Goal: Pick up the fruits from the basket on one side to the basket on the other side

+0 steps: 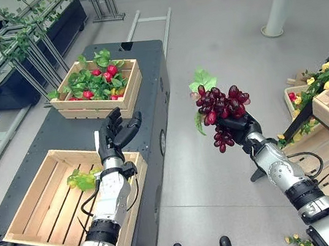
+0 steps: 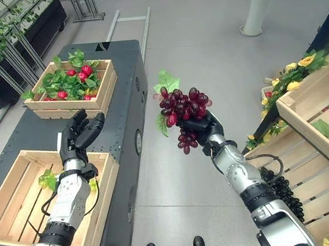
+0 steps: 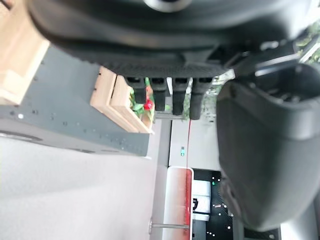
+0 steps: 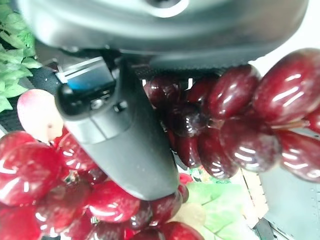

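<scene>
Dark red grape bunch (image 1: pixel 220 111) sits gripped in right hand (image 1: pixel 241 128) mid-air, not yet over the near pale wooden crate (image 1: pixel 35 211); left hand (image 1: pixel 114 135) hovers open

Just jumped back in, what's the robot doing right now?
The right hand is shut on a bunch of red grapes, held in the air over the floor between the dark table and the crates on its right. The left hand hovers open over the near wooden crate, which holds a bunch of green grapes.
</scene>
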### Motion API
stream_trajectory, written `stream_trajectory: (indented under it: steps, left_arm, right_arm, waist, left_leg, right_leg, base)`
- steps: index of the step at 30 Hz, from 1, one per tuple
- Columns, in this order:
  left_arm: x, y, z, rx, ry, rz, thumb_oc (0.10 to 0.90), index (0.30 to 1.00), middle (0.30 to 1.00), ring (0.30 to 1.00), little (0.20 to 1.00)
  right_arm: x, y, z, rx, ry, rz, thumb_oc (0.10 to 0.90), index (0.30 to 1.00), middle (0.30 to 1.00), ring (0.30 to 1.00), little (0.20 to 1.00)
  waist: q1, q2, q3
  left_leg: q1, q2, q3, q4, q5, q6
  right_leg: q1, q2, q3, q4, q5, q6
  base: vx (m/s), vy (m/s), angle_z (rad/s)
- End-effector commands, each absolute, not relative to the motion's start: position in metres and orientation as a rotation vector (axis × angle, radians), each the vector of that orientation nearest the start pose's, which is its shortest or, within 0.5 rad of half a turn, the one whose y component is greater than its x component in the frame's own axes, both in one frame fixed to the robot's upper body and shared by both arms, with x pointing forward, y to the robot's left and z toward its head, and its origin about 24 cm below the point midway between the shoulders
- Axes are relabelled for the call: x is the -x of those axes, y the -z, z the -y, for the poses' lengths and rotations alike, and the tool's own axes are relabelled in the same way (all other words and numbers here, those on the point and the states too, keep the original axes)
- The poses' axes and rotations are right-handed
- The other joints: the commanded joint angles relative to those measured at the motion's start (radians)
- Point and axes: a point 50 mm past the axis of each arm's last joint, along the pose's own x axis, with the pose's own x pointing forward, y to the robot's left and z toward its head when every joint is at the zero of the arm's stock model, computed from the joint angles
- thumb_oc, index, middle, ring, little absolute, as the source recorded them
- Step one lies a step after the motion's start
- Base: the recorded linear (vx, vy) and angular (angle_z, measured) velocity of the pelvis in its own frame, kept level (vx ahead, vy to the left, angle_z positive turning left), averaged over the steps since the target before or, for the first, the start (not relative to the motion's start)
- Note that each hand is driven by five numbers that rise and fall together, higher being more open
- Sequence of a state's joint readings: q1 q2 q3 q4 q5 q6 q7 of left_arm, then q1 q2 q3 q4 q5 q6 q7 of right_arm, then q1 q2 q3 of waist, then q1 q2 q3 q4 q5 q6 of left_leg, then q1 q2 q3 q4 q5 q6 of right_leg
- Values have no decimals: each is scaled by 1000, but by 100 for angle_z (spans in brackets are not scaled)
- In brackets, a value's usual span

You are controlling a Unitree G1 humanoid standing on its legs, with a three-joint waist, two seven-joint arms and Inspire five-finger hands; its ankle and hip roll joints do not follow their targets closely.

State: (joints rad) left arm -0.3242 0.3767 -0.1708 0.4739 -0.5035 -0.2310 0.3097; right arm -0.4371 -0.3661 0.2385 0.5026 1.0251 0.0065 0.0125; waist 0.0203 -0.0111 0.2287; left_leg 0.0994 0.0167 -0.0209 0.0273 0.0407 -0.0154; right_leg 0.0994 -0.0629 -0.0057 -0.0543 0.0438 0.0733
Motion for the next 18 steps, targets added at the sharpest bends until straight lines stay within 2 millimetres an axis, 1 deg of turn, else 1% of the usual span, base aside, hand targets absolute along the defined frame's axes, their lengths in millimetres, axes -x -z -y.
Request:
stream_trajectory:
  steps: [1,3,4,5,6,7,8,9,10,11,12,13,14,16,17,18]
  left_arm:
    - [-321,-79,-218,52,-233,200,800,900,900,900,900]
    - [-327,-86,-216,36,-222,217,800,900,900,900,900]
    - [-328,-89,-217,32,-228,224,800,900,900,900,900]
    - [-328,-89,-219,33,-240,223,800,900,900,900,900]
    - [-324,-88,-231,33,-294,221,800,900,900,900,900]
    - [-322,-86,-236,33,-318,219,800,900,900,900,900]
    - [-318,-85,-243,33,-351,215,800,900,900,900,900]
    - [-316,-84,-245,33,-360,215,800,900,900,900,900]
    - [-310,-85,-257,36,-376,220,800,900,900,900,900]
    - [-310,-86,-259,38,-376,220,800,900,900,900,900]
    - [-310,-87,-262,46,-370,225,800,900,900,900,900]
    - [-311,-87,-263,47,-375,228,800,900,900,900,900]
    - [-314,-83,-259,78,-392,214,800,900,900,900,900]
    - [-319,-83,-252,106,-386,209,800,900,900,900,900]
    - [-321,-84,-250,99,-376,213,800,900,900,900,900]
    - [-326,-88,-242,85,-354,221,800,900,900,900,900]
  right_arm:
    - [-340,-92,175,-599,-142,94,400,300,300,300,300]
    - [-340,-93,174,-598,-136,89,400,300,300,300,300]
    - [-341,-94,174,-600,-139,87,400,300,300,300,300]
    - [-341,-93,173,-604,-146,82,400,300,300,300,300]
    - [-342,-90,167,-617,-185,62,400,300,300,300,300]
    - [-342,-89,163,-622,-204,54,400,300,300,300,300]
    - [-341,-87,156,-628,-232,43,400,300,300,300,300]
    - [-341,-86,154,-630,-239,41,400,300,300,300,300]
    - [-334,-76,151,-620,-247,32,400,300,300,300,300]
    - [-333,-74,152,-617,-245,31,400,300,300,300,300]
    - [-329,-70,154,-611,-239,30,400,300,300,300,300]
    - [-328,-66,153,-608,-239,24,400,300,300,300,300]
    - [-331,-62,150,-615,-224,-1,400,300,300,300,300]
    - [-337,-67,146,-612,-221,-2,400,300,300,300,300]
    - [-338,-69,146,-604,-220,-3,400,300,300,300,300]
    - [-340,-68,148,-595,-213,-20,400,300,300,300,300]
  waist:
    - [-23,-20,-126]
    - [-35,-15,-121]
    - [-39,-12,-117]
    - [-39,-8,-113]
    - [-26,4,-106]
    - [-16,8,-105]
    - [-1,16,-103]
    - [5,19,-103]
    - [13,30,-99]
    - [13,30,-99]
    - [14,26,-99]
    - [22,16,-106]
    - [26,2,-117]
    - [21,-5,-115]
    - [20,-6,-114]
    - [17,-10,-115]
  left_leg:
    - [-16,-71,-44,7,-87,15]
    - [-11,-80,-52,-45,-68,11]
    - [1,-75,-38,-76,-63,10]
    - [11,-72,-23,-96,-61,9]
    - [25,-60,27,-115,-62,7]
    - [26,-53,48,-115,-58,5]
    - [28,-41,73,-115,-52,6]
    - [29,-37,81,-115,-50,7]
    - [22,-23,89,-106,-37,17]
    - [19,-22,88,-103,-35,18]
    - [9,-15,85,-90,-28,13]
    - [-5,-12,91,-76,-30,5]
    - [-22,4,108,-63,-27,-17]
    - [-29,19,115,-51,-25,-33]
    - [-31,25,118,-47,-26,-37]
    - [-28,35,135,-50,-26,-42]
  right_leg:
    - [-2,24,16,50,-6,-23]
    - [-26,11,12,13,37,0]
    - [-34,4,0,-3,50,10]
    - [-43,-5,-28,-5,59,20]
    - [-58,-32,-129,20,61,43]
    - [-59,-48,-171,45,57,50]
    - [-61,-70,-210,100,47,55]
    - [-63,-77,-219,120,42,56]
    - [-90,-109,-195,269,41,54]
    - [-91,-109,-187,278,36,52]
    - [-72,-103,-179,252,2,44]
    - [-44,-104,-195,193,-12,38]
    - [0,-91,-200,78,-7,36]
    - [16,-72,-169,31,-3,32]
    - [21,-70,-166,17,0,29]
    - [40,-71,-181,-15,7,23]
  base:
    - [-184,195,-29]
    - [-217,146,-42]
    - [-152,72,-38]
    - [-171,51,-27]
    - [-162,17,-40]
    - [-201,3,-115]
    - [-135,-8,-136]
    - [-195,-14,-150]
    - [-137,-25,-85]
    - [-152,-99,-69]
    - [-83,-156,-36]
    - [-109,-263,-18]
    - [-88,-215,-8]
    - [-74,-124,-18]
    - [-80,-65,-24]
    - [-62,-40,-19]
